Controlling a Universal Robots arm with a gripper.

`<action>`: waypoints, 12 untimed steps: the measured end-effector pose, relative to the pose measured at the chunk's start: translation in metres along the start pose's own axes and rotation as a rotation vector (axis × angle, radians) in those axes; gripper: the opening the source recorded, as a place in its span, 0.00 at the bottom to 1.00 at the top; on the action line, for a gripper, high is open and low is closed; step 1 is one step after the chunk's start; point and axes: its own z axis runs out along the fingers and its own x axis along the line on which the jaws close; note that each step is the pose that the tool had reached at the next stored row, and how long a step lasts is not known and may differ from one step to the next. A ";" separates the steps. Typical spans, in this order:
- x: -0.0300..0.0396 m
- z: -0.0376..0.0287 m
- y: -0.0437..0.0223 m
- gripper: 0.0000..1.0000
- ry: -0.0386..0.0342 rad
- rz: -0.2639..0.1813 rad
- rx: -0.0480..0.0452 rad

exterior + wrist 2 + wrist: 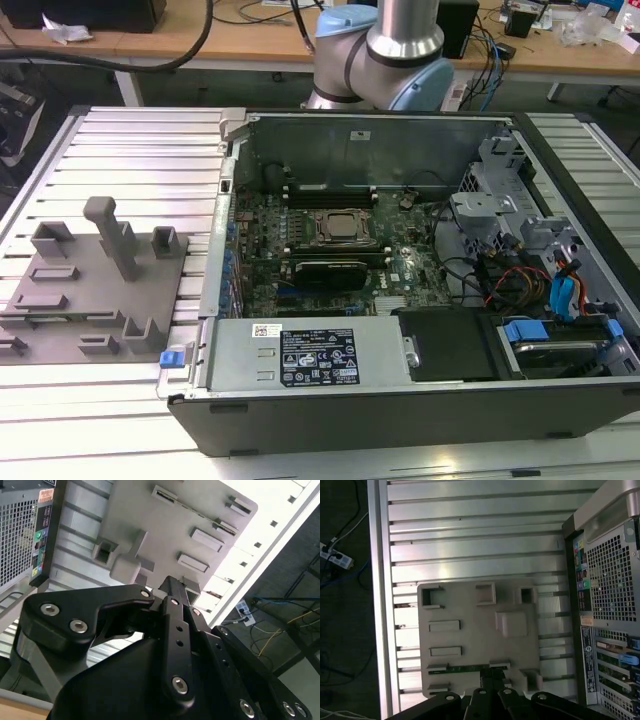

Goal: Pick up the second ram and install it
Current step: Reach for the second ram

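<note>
While my hand hangs narrow and empty, the second ram sits beyond in a slot at one edge of the grey fixture plate. It looks light, stiff, card-thin and fragile; I'd pinch its flat faces mid-length.

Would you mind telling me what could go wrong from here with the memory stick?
The green memory stick sits in a narrow slot of the grey fixture plate, so a slightly off grasp may slip or bend it. A raised block stands close beside it; the gripper might knock it.

One ram, one fixture plate, one computer case.
</note>
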 end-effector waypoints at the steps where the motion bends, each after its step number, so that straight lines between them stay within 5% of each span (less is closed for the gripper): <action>1: 0.0011 0.0003 -0.0040 0.11 0.0000 0.000 -0.0001; 5: 0.0021 0.0016 -0.0177 0.11 -0.0002 0.000 -0.0001; 12: 0.0021 0.0016 -0.0179 0.11 -0.0001 0.000 -0.0001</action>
